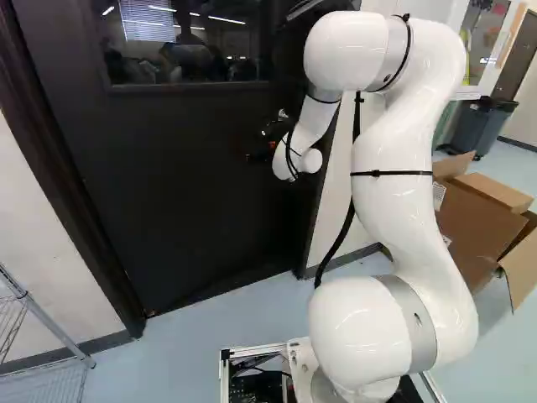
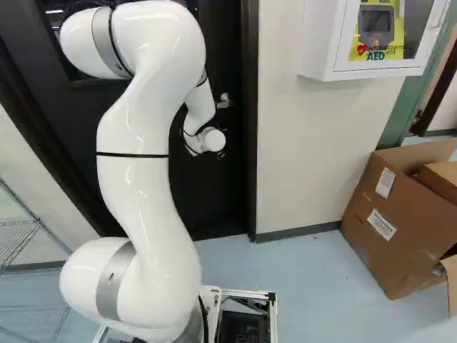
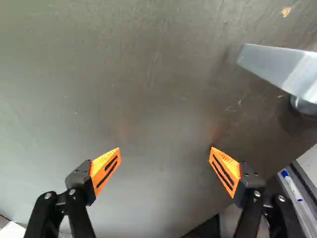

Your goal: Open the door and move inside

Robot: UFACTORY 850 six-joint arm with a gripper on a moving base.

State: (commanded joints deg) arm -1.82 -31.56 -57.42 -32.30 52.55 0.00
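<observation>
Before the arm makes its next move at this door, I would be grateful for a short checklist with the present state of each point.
1. Gripper open, with nothing between its fingers: ok.
2. Silver handle lined up between the fingers: not ok; it lies ahead and off to one side of them.
3. Handle seen in the wrist view: ok, though only part of it shows.
4. Door unlocked: cannot tell.
5. Door open for the base to move inside: not ok; it looks shut in its frame.
6. Cardboard box out of the doorway: ok; it stands beyond the wall section beside the door.
</observation>
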